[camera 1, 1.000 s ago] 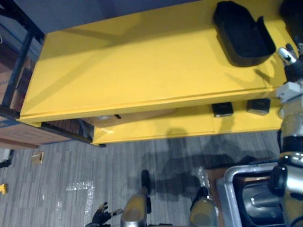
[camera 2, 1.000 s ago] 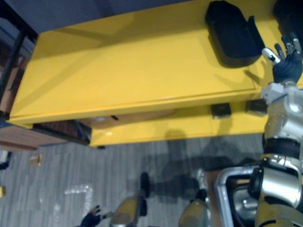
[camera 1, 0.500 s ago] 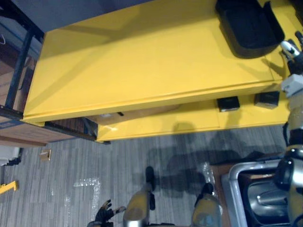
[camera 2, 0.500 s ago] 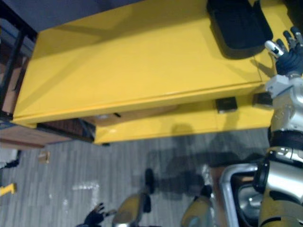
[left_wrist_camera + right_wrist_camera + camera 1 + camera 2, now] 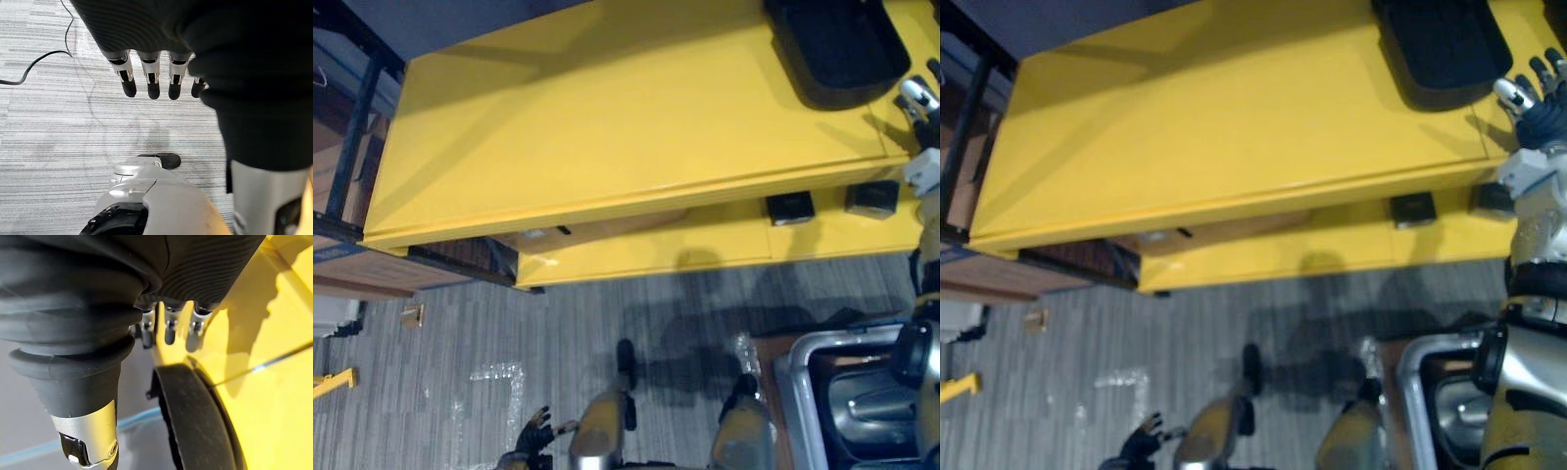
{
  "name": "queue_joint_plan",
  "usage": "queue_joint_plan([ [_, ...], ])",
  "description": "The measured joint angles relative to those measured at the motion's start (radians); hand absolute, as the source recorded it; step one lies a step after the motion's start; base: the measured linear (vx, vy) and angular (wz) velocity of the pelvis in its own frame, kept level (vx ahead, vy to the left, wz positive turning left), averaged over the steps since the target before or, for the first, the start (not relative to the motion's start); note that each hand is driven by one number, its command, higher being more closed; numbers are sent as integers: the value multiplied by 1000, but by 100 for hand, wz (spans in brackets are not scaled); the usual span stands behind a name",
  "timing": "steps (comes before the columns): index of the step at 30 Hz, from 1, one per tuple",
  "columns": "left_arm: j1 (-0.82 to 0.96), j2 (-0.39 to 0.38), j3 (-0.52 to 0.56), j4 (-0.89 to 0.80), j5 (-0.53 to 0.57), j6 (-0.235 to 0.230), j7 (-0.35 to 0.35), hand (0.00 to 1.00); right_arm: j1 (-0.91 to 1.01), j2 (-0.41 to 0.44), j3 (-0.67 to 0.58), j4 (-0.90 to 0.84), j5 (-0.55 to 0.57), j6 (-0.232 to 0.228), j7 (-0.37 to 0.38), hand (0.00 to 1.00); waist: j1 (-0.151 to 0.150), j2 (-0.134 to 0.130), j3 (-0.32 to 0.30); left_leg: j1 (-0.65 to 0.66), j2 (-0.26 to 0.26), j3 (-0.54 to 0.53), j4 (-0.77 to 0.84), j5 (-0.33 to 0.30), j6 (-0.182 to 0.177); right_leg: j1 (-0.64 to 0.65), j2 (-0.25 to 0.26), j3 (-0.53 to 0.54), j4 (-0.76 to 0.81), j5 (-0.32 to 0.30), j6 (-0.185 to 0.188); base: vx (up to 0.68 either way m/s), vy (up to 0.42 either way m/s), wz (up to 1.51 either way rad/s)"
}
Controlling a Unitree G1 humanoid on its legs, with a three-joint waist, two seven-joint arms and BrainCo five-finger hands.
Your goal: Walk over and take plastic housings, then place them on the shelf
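Grey striped floor [image 5: 460, 333] runs under a yellow shelf [image 5: 607, 127]. A black plastic housing [image 5: 837, 49], shallow, tray-like and round-cornered with a raised rim, lies on the shelf's top at its far right. The right hand [image 5: 1533, 98] hovers just beside it, fingers straight, holding nothing. Two small black boxes [image 5: 790, 207] sit on the lower tier [image 5: 656, 257]. A silver-rimmed bin [image 5: 793, 382] holds dark shapes that cannot be made out. The left hand [image 5: 536, 436] hangs relaxed near the floor.

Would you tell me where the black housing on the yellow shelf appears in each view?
Left eye view: black housing at the top right.
Right eye view: top right too.
Right wrist view: its dark curved rim, beyond the right hand.
Left wrist view: faces the floor instead.
Shared landmark: the yellow shelf top.
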Motion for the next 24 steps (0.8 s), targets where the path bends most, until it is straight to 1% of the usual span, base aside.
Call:
queue_joint_plan([
  [4,0,0,-9,-21,0,0,-2,0,-19,-23,25,2,0,-1,61,0,2,10,9,-8,-1,-10,0,1,-1,-4,0,-4,0,0,3,6,-6,3],
  [8,-3,0,-14,-31,1,1,-10,0,-41,-37,37,13,1,-3,112,0,3,12,14,-18,0,-13,4,7,-2,-17,-1,-4,12,-1,1,5,-4,2],
  [14,-3,0,-14,-36,1,1,-23,0,-48,-37,49,35,1,-3,149,0,6,12,15,-18,0,-14,0,10,-1,-16,0,-4,12,-1,-1,-6,2,0],
  [15,-3,0,-14,-36,1,1,-23,0,-48,-38,63,35,1,-3,149,0,6,12,15,-18,1,-14,0,12,-1,-16,2,-4,11,-5,-7,-34,9,1],
  [18,-3,0,-14,-37,0,1,-23,0,-48,-38,65,37,1,-2,143,0,9,12,15,-18,2,-14,0,13,-1,-16,3,-3,5,-5,-7,-24,7,0],
  [22,-3,0,-12,-39,0,0,-23,0,-48,-38,65,38,0,-4,79,0,14,8,17,-18,6,-13,0,14,-1,-13,8,-1,-4,-1,-3,0,0,0],
  [24,-3,0,-12,-44,1,0,-23,0,-47,-37,63,38,0,-15,51,0,15,7,18,-17,9,-12,0,14,-2,-8,14,-2,-8,9,-1,16,-5,-1],
])
